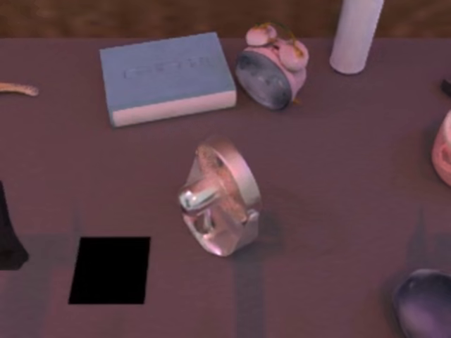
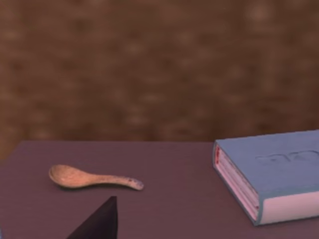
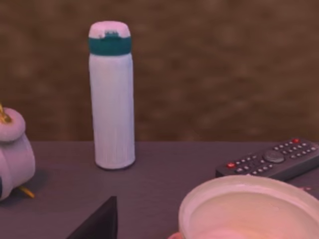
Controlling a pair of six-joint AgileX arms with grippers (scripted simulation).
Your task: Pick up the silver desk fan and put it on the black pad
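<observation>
Jaws of either gripper are showing too little to tell their opening, while the silver desk fan [image 1: 220, 197] is standing mid-desk, apart from the black pad [image 1: 110, 270] near the desk's front-left edge.

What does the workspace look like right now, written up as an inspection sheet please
Surface: dull purple table, bare around the fan.
Job's things: silver desk fan mid-table; black pad to its lower left, apart, nothing on it.
Clutter: blue book, pink alarm clock, white bottle, wooden spoon, remote, pale bowl, dark rounded object.
Grippers: fingers unreadable, both arms parked at lower edges.
Cables: nothing seen.
Surroundings: brown wall behind.
</observation>
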